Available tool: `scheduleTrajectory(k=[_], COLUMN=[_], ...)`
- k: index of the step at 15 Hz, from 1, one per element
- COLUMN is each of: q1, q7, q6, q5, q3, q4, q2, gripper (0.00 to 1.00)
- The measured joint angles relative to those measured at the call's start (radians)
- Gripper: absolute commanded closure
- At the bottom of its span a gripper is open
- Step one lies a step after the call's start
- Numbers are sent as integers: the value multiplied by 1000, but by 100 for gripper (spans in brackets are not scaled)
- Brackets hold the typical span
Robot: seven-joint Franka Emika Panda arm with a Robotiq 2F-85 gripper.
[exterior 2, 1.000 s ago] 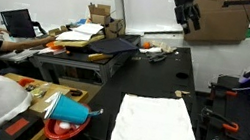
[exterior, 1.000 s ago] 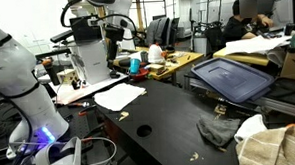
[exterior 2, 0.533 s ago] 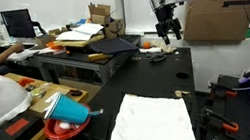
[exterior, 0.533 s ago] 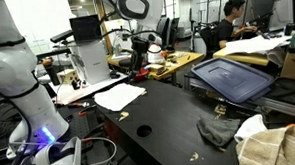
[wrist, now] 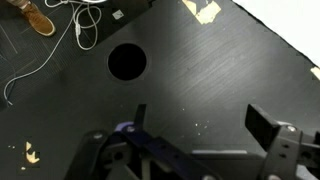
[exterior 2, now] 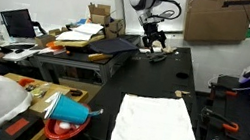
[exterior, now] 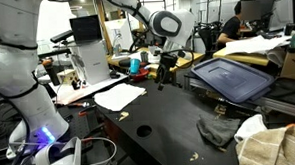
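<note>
Tan scrap (wrist: 203, 8) lies flat on the black table (wrist: 230, 80), far right of the round hole (wrist: 127, 62). Looks light, thin, flimsy; I'd pinch a lifted edge. My gripper (wrist: 198, 118) hangs above the table, jaws wide, empty.

Black table (wrist: 230, 90), white cloth (exterior 2: 157, 126), dark blue lid (exterior: 232, 79).

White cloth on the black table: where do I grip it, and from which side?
Probably a corner of the edge nearest the open gripper, pinched from above. The white cloth lies spread flat on the table, with no raised fold to clamp.
</note>
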Motion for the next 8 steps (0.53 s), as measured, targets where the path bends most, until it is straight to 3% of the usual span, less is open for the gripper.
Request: scheduleTrajectory(k=[8], q1=[-72], q7=[78], q6=[1], q5=[11], q3=[-33], q4=[350], q2=[284], gripper=[0])
